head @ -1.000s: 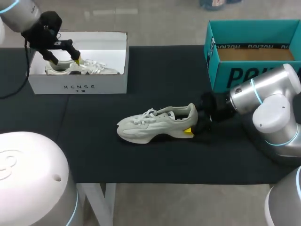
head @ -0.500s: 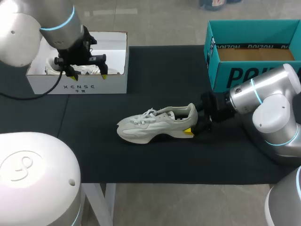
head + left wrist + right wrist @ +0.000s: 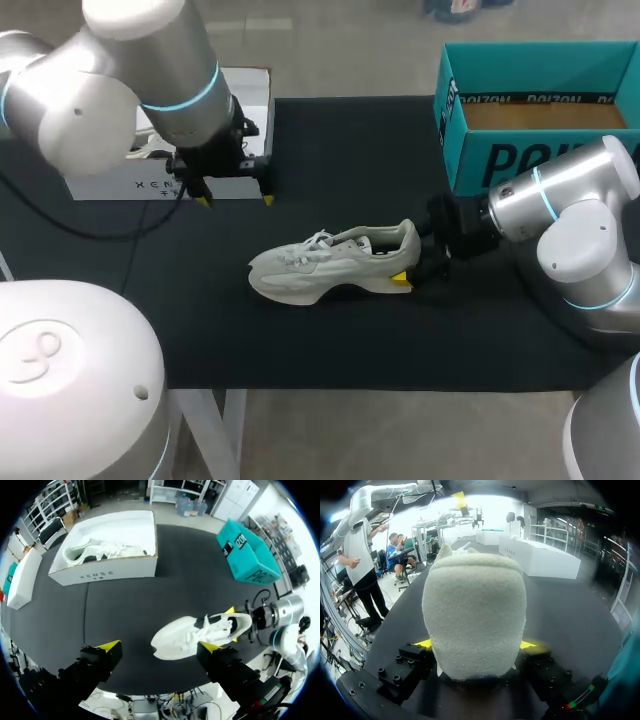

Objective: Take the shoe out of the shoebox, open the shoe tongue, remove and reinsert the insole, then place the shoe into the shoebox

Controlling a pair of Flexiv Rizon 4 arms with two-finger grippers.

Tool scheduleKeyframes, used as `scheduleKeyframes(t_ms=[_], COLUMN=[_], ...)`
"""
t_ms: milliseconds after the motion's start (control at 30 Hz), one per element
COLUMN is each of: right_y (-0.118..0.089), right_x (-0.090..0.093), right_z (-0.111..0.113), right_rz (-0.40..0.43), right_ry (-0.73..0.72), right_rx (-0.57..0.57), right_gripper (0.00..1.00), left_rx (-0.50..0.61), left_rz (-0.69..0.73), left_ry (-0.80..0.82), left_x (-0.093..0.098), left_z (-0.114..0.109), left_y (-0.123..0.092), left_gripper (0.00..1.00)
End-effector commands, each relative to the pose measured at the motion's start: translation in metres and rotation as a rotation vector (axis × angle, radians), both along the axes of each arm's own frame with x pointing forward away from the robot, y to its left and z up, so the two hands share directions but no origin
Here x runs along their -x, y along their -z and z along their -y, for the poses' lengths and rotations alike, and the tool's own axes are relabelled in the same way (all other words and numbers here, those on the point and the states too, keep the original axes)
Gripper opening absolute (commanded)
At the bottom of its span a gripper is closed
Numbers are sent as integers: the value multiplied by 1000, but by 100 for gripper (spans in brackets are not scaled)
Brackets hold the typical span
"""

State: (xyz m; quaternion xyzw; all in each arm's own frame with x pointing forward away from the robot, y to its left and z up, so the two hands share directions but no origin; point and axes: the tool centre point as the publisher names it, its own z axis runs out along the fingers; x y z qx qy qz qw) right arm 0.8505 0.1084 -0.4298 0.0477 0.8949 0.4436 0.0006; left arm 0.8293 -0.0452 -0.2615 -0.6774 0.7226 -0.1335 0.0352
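— What's there, biggest first?

— A black-topped table [image 3: 330, 340] under everything. Next, an open teal cardboard shoebox [image 3: 520, 160], beyond the heel of the pale grey mesh sneaker [image 3: 335, 262]. Well beyond the sneaker's toe is an open white cardboard shoebox [image 3: 100, 572] with a second pale shoe [image 3: 100, 550] inside. The sneaker itself stands on its sole in the open on the table.

— And the arms?

— The right gripper [image 3: 408, 268] is at the sneaker's heel, its fingers closed in from both sides and clamping it. The left gripper [image 3: 236, 199] hangs above and beyond the sneaker's toe, jaws spread wide and holding nothing.

— Which step, then?

— I judge the sneaker is out of its box and the tongue comes next. The tongue looks unopened, with the laces lying over it. The left gripper would need to descend over the laces, narrow its fingers and pinch the tongue's upper edge. It would then pull toward the toe while the right gripper steadies the heel.
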Motion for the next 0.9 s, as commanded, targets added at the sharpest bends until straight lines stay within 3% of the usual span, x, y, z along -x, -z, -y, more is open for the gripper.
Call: scheduleKeyframes(t_ms=[33, 667, 900], right_y=[3, 3, 3], right_x=[-1, -1, -1], right_z=[-2, -2, -2], right_rz=[0, 0, 0], right_ry=[0, 0, 0], right_rx=[1, 1, 1], right_gripper=[0, 0, 0], left_rx=[0, 0, -25], left_rz=[-10, -10, -13], left_ry=[34, 34, -57], left_x=[-9, -9, -13], left_z=[12, 12, 31], left_y=[14, 14, 15], left_gripper=[100, 100, 100])
